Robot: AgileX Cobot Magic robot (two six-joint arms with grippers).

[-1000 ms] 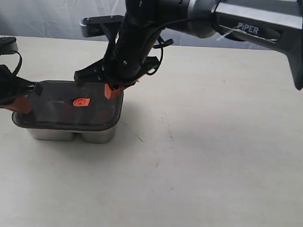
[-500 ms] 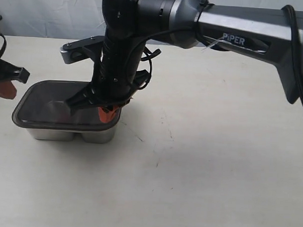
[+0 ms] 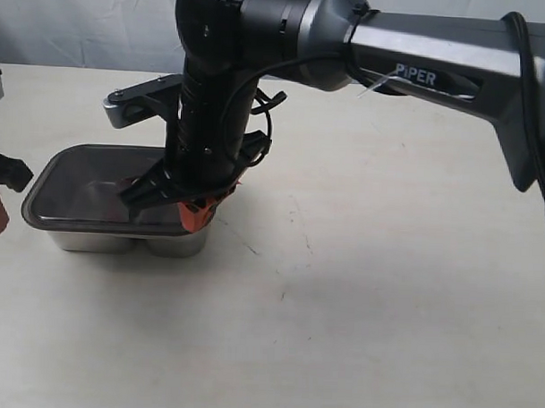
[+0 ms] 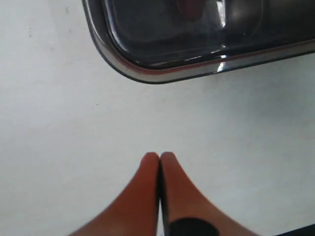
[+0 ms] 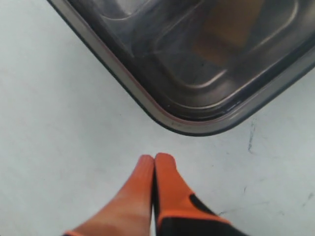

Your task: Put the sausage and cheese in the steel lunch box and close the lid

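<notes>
Exterior view: the lid [image 3: 85, 184] sits on the steel lunch box [image 3: 119, 243] near the table's [image 3: 385, 306] left edge, with the right gripper [image 3: 199, 217] at its right end. Left wrist view: the left gripper [image 4: 158, 157] is clenched and empty beside the lid, the sausage [image 4: 189, 7] dim beneath. Right wrist view: fingers pinched together, empty, with the cheese [image 5: 231, 29] under the lid. Pressing one end could tilt the seal.

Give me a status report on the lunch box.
Left claw shut, empty. Right claw shut, empty. Lid sits on steel lunch box. Right arm over the lid.
</notes>
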